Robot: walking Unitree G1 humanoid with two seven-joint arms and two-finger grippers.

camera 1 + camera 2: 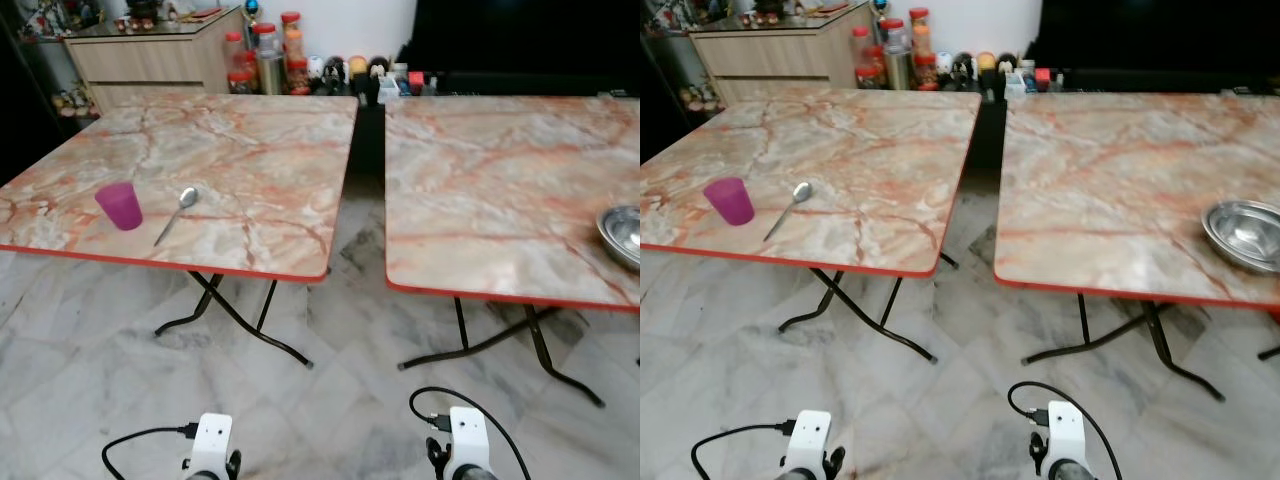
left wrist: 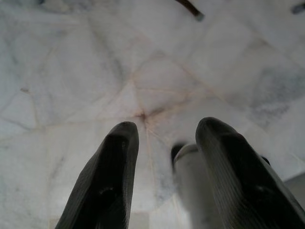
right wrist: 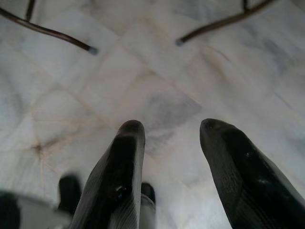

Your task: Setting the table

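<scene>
Across the upper half of the head views stood two folding tables with marble-patterned tops and red edges, a gap of floor between them. On the left table (image 1: 220, 160), toward the middle left of the frame, a purple cup (image 1: 119, 205) stood upright near the front edge, and a metal spoon (image 1: 176, 214) lay just beside it to the right, bowl end pointing away from the camera, the two apart. On the right table (image 1: 500, 190), at the far right edge of the frame, a steel bowl (image 1: 1244, 233) sat near the front edge. Behind the tables, along the top of the frame, were a wooden cabinet (image 1: 150, 55) and a row of jars and bottles (image 1: 270, 55). Both arms hung low at the bottom of the frame over the pale marble floor (image 1: 330, 400). The left gripper (image 2: 164, 143) pointed down at the tiles with its two black fingers spread and nothing between them; the right gripper (image 3: 169, 138) did likewise, parted and empty, with table feet showing beyond it.
</scene>
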